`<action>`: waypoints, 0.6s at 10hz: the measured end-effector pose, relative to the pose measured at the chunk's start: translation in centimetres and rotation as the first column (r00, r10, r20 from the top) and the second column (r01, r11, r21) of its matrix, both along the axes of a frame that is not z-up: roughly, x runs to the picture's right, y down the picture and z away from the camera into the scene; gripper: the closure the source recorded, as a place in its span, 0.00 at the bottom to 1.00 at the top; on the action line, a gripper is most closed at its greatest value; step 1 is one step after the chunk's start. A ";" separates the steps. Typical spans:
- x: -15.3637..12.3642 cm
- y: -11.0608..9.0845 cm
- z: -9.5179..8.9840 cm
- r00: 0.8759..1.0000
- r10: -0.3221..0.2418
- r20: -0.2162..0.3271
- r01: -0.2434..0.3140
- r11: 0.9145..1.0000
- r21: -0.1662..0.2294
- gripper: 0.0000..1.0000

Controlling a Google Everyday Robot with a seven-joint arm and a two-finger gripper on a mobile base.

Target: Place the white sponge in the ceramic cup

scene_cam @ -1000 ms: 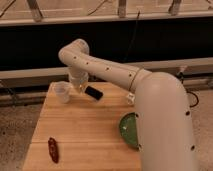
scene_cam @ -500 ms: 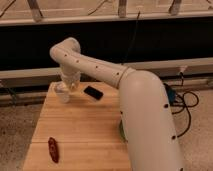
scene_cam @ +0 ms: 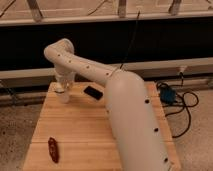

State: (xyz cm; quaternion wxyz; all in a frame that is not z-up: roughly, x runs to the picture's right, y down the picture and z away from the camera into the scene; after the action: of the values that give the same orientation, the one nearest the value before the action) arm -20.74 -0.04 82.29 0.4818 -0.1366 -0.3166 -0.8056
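My gripper (scene_cam: 63,88) is at the far left of the wooden table (scene_cam: 80,135), pointing down right over the small whitish ceramic cup (scene_cam: 64,98). The cup stands near the table's far left corner, and only its lower part shows under the gripper. The white sponge is not visible; it is hidden by the gripper or the cup. My white arm (scene_cam: 125,110) crosses the middle of the view.
A flat black object (scene_cam: 92,92) lies on the table just right of the cup. A reddish-brown object (scene_cam: 53,149) lies near the front left edge. A blue device and cables (scene_cam: 170,95) lie on the floor to the right.
My arm has swung left and the gripper has moved from right of the cup to directly over it. The arm now hides the green dish seen earlier.
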 end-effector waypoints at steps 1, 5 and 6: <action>-0.2 -0.2 0.1 1.000 0.000 0.005 0.000 1.000 0.001 0.39; -0.6 -0.7 0.4 1.000 -0.002 0.014 0.002 1.000 0.007 0.20; -0.6 -0.8 0.3 1.000 -0.001 0.013 0.001 1.000 0.012 0.20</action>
State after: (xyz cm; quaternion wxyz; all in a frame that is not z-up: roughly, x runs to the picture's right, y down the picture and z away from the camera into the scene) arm -21.31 -0.83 82.64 0.4799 -0.1288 -0.3149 -0.8086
